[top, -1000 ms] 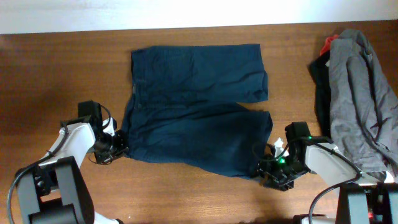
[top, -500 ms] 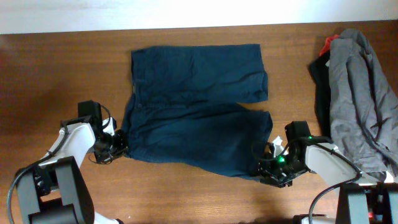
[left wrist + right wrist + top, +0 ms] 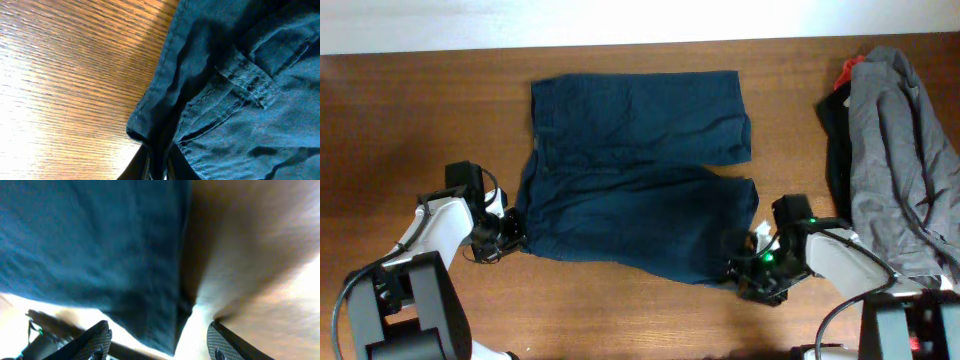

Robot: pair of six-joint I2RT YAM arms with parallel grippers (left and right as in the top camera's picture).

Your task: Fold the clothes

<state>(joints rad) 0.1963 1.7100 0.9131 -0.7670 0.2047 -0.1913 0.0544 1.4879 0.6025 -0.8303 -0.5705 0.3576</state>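
The shorts lie flat in the middle of the bench, waistband at the left and both legs running right, so their long axis goes left to right between the two arms. The left gripper sits at the near corner of the waistband and looks closed on it: in its wrist view the fabric corner dips between the dark fingers at the bottom edge (little of them shows). The right gripper is at the near hem corner of the near leg, its fingers spread wide with the hem between them, not yet pinched. Each arm has its own end of the near edge, and the cloth lies beyond both toward the far side, which I judge is the way the fold will carry it
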